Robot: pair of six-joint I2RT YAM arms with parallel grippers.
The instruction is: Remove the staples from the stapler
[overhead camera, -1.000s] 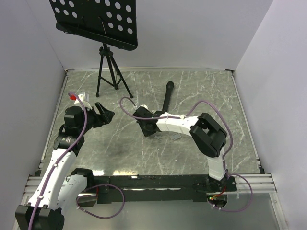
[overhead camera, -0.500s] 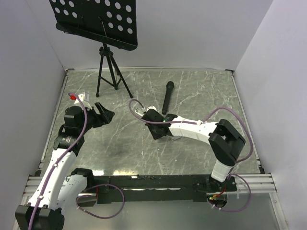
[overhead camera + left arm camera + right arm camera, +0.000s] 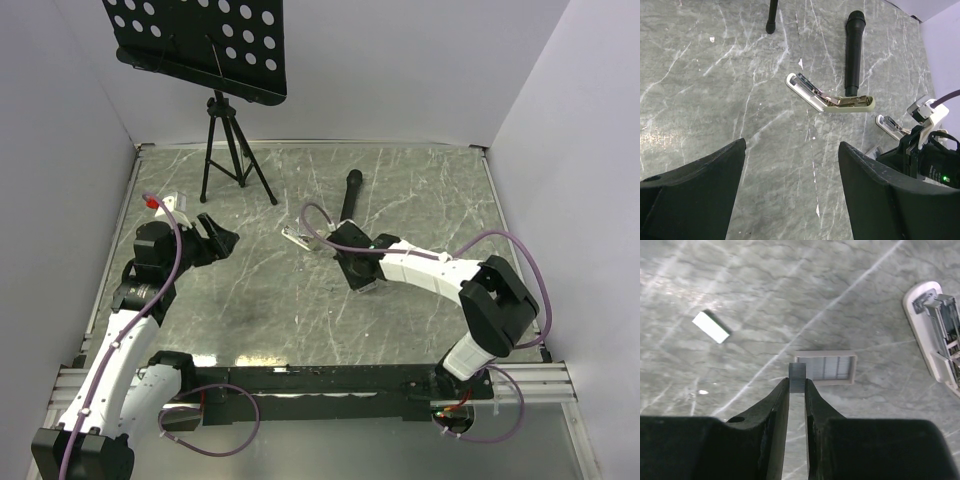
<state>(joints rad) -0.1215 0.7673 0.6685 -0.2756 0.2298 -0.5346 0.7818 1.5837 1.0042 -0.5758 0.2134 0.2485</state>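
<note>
The white stapler (image 3: 830, 97) lies hinged open on the marble table, its metal magazine showing; it also shows in the top view (image 3: 297, 238) and another shows at the right edge of the right wrist view (image 3: 935, 337). My right gripper (image 3: 797, 382) is shut on a short grey strip of staples (image 3: 797, 376), hanging just above a small shallow tray (image 3: 826, 367) that holds more staples. It sits right of the stapler (image 3: 352, 262). My left gripper (image 3: 790, 170) is open and empty, well left of the stapler (image 3: 218, 238).
A black microphone (image 3: 347, 200) lies behind the stapler. A music stand on a tripod (image 3: 225, 150) occupies the back left. A small white block (image 3: 711, 327) lies on the table left of the tray. White walls close in the table on three sides.
My right arm has swung to the right, away from the stapler, carrying the staple strip. The open stapler now shows uncovered. The left arm has not moved.
</note>
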